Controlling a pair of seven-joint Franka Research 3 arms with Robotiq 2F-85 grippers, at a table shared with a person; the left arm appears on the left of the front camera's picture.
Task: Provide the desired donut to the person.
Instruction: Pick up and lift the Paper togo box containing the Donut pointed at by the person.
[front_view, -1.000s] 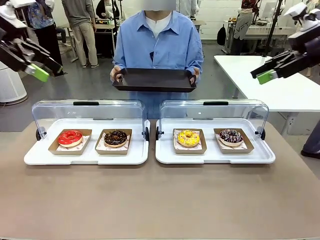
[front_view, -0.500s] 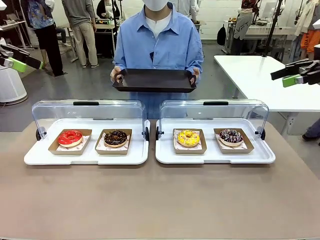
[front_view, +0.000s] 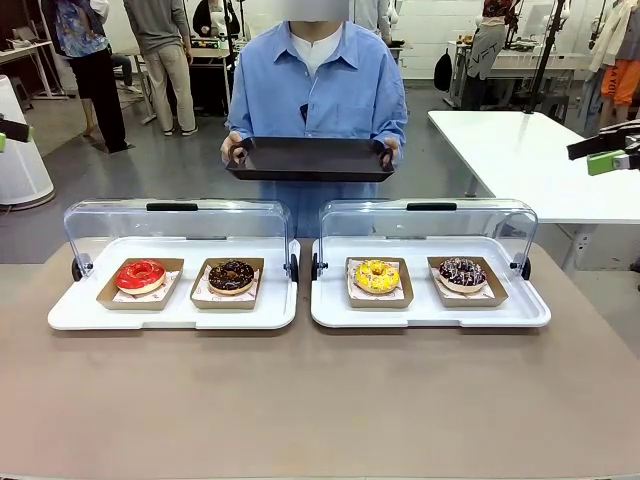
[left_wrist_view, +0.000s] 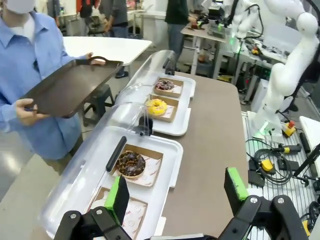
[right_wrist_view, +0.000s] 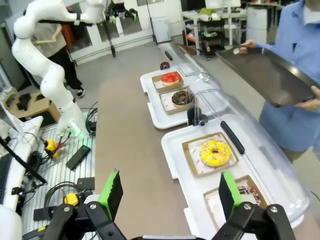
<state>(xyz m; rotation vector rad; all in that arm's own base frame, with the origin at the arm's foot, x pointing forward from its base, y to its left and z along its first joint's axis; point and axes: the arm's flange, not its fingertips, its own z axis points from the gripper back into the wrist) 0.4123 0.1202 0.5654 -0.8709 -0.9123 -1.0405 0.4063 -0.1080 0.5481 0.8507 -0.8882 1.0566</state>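
The person (front_view: 316, 85) stands at the far side holding out a flat black tray (front_view: 308, 158) with both hands. Before them lie a red donut (front_view: 140, 274), a chocolate donut (front_view: 231, 275), a yellow donut (front_view: 376, 275) and a dark sprinkled donut (front_view: 462, 271), each in a brown card box. My left gripper (left_wrist_view: 177, 192) hangs open high over the left end of the table, nearest the red donut. My right gripper (right_wrist_view: 169, 194) is open too, high over the right end, nearest the dark sprinkled donut. Neither holds anything.
The donuts rest in two white display trays (front_view: 175, 315) (front_view: 430, 315) whose clear lids (front_view: 175, 220) are swung back toward the person. The brown tabletop (front_view: 320, 400) in front is bare. A white table (front_view: 540, 160) stands at the back right.
Both grippers have drawn outward toward the picture's side edges, staying open. The person keeps the black tray held out in the same place.
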